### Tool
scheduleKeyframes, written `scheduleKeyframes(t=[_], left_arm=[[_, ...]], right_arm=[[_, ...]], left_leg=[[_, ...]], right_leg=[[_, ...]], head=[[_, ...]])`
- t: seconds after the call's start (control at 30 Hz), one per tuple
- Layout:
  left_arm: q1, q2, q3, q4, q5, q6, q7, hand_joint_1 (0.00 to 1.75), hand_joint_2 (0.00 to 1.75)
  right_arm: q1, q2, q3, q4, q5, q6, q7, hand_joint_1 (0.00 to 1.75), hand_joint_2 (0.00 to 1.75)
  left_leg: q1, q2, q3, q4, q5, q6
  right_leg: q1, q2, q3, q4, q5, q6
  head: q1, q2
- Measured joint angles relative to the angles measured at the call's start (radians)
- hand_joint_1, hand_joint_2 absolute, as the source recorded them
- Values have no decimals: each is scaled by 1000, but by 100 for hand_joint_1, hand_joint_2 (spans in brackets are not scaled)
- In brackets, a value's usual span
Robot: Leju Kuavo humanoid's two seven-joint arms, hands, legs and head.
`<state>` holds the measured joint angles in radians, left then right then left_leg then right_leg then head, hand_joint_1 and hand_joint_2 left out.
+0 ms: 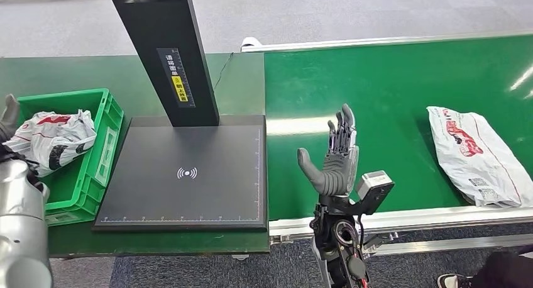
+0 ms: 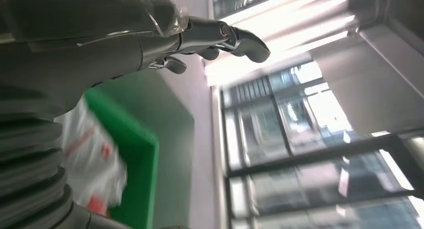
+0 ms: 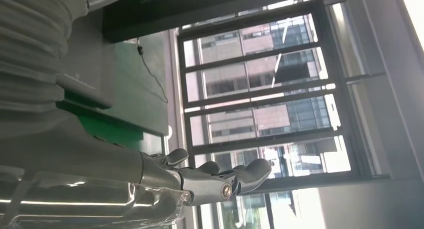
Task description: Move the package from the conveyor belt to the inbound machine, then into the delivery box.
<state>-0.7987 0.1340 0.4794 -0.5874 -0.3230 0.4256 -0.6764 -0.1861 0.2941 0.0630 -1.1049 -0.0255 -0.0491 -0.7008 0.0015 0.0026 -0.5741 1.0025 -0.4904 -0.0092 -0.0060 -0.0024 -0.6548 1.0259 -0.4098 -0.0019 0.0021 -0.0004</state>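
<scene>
Right robot hand (image 1: 336,159) hovers upright, fingers spread and holding nothing, above the near edge of the conveyor belt (image 1: 377,93). White package (image 1: 479,155) lies farther right on that belt. Left of the belt sit the inbound machine (image 1: 188,171) and green delivery box (image 1: 94,149); beside it, the left robot hand (image 2: 200,39), fingers apart, holds nothing.
</scene>
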Motion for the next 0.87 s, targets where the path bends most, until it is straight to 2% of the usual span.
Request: scheduleKeyframes(t=[0.03, 0.1, 0.23, 0.33, 0.4, 0.57, 0.87], left_arm=[[58, -34, -9, -75, 74, -50, -14, 0, 175], [210, -111, -54, -254, 220, -142, -23, 0, 175], [517, -262, -227, -587, 398, -245, -28, 0, 175], [660, -334, -326, -751, 443, -285, -28, 0, 175], [728, -363, -368, -824, 433, -300, -28, 0, 175], [826, -394, -459, -895, 339, -291, -28, 0, 175], [876, -409, -515, -909, 229, -264, -3, 0, 175]], right_arm=[[5, 0, 2, -5, 13, -13, 0, 0, 87], [15, 1, 8, -9, 50, -42, 0, 0, 175], [45, 2, 24, -12, 146, -101, 3, 0, 175], [76, 6, 32, -27, 198, -120, 15, 0, 175], [101, 7, 34, -45, 219, -122, 24, 0, 175], [151, 12, 39, -84, 249, -112, 33, 0, 175], [178, 19, 52, -104, 276, -108, 38, 0, 175]], left_leg=[[0, 1, 0, 0, -1, 0], [-1, 5, 2, 0, -3, 1], [-2, 6, 2, 0, -7, 4], [-2, 4, 1, 0, -9, 5], [-2, 3, 1, 0, -10, 5], [-1, 3, 1, 0, -10, 4], [-1, 3, 4, 0, -10, 4]], right_leg=[[0, 1, 0, 0, 0, 0], [-1, 4, 1, 0, -1, 1], [-2, 6, 1, -2, -4, 5], [-2, 5, 2, -2, -5, 7], [-2, 5, 2, -3, -6, 7], [-1, 4, 3, -2, -6, 7], [-1, 4, 5, -2, -6, 7]], head=[[0, 0], [0, 0], [1, 0], [1, 0], [0, 0], [0, 0], [0, 0]])
